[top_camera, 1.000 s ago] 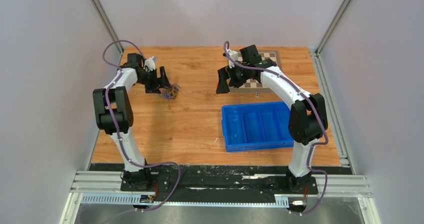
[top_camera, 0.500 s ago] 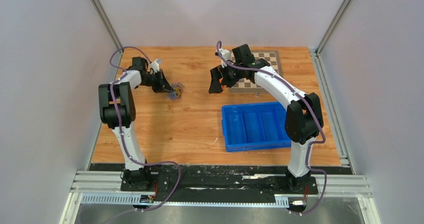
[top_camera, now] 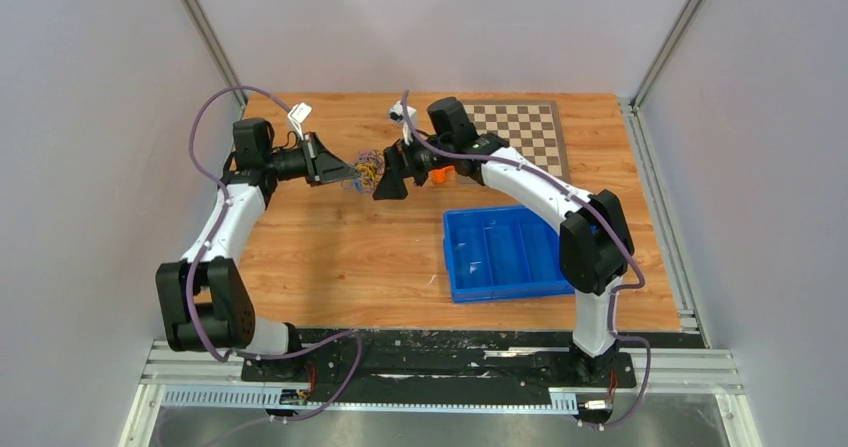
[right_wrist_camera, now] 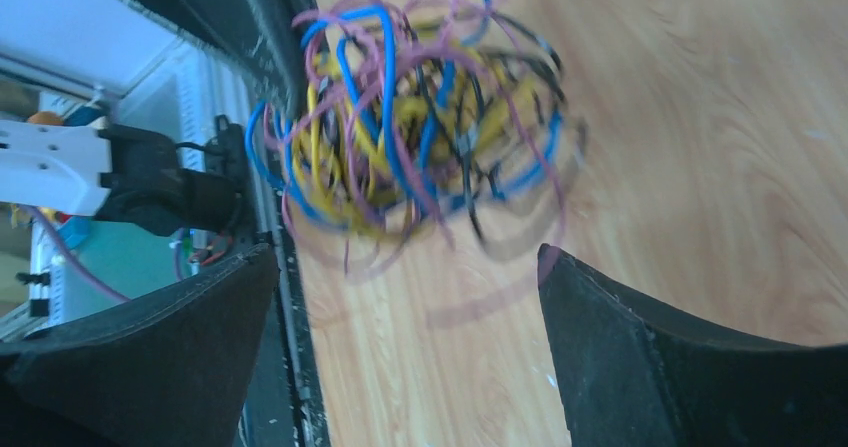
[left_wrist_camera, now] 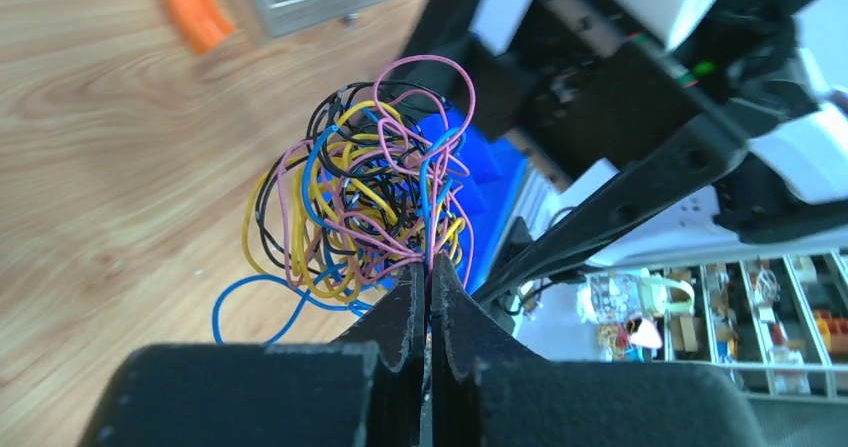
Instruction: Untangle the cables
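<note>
A blue tray (top_camera: 500,292) sits on the desk (top_camera: 330,247) near the right arm's base. Beyond it, mid-desk, the left pincer (left_wrist_camera: 428,302) is pinched tight on the cables (left_wrist_camera: 370,207), a tangle of yellow, blue, pink and black strands. The right pincer (right_wrist_camera: 410,337) faces the tangle just beside it, spread wide and gripping nothing, and a checkerboard (top_camera: 530,132) lies farthest back.

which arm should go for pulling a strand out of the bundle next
Right, probably. The right arm has its jaws open, facing the cables closely, free to pinch a strand. The left arm has its jaws shut on the bundle, anchoring it.
</note>
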`<state>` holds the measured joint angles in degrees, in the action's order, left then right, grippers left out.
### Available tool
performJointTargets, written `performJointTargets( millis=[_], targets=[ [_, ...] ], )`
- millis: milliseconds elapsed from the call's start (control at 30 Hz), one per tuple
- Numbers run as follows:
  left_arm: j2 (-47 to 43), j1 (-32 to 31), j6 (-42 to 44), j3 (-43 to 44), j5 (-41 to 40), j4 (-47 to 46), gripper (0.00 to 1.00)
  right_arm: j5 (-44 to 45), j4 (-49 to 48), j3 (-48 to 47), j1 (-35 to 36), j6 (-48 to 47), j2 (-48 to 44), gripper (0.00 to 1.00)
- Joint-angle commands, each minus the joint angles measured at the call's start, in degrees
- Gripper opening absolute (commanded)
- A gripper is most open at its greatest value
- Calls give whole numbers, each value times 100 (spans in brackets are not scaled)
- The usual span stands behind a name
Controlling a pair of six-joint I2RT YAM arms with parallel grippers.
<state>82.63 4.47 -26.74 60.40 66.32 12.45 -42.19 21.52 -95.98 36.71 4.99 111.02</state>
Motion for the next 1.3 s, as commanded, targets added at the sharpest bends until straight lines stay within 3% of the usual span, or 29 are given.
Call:
performJointTargets(
  millis=[0,67,233,267,467,600,833,867,1000,1167,1267],
  targets=[
    [-536,-170,-1083,-351,828,-1142,0,-405,-1047,42,209,599,-230,99],
    [-743,-234,-1296,-468,873,-1285,0,-564,-1142,8,208,712,-213,86],
    [-1125,-203,-1109,-422,858,-938,0,-515,-1167,370,116,521,-489,9],
    [-1170,-157,-878,-370,826,-621,0,-389,-1163,509,45,500,-586,1],
    [-1589,374,380,279,-243,1272,0,489,-1149,1415,-508,304,-1013,0],
    [-1853,596,1048,729,-1719,2317,0,514,-1087,1733,-808,303,-1176,0],
    [-2322,823,1329,952,-3637,2693,0,530,-961,1986,-847,114,-1419,0],
    [-2348,834,1387,993,-4205,2741,0,577,-924,2000,-847,69,-1430,0],
    [-2172,1032,1773,1123,-5070,2994,0,654,-882,2024,-882,-11,-1500,0],
    [-1576,1188,2340,832,-5149,3495,0,349,-882,1847,-868,33,-1521,0],
    [-1327,1221,2632,522,-3479,3594,0,-161,-885,1615,-695,181,-1380,0]
  ],
)
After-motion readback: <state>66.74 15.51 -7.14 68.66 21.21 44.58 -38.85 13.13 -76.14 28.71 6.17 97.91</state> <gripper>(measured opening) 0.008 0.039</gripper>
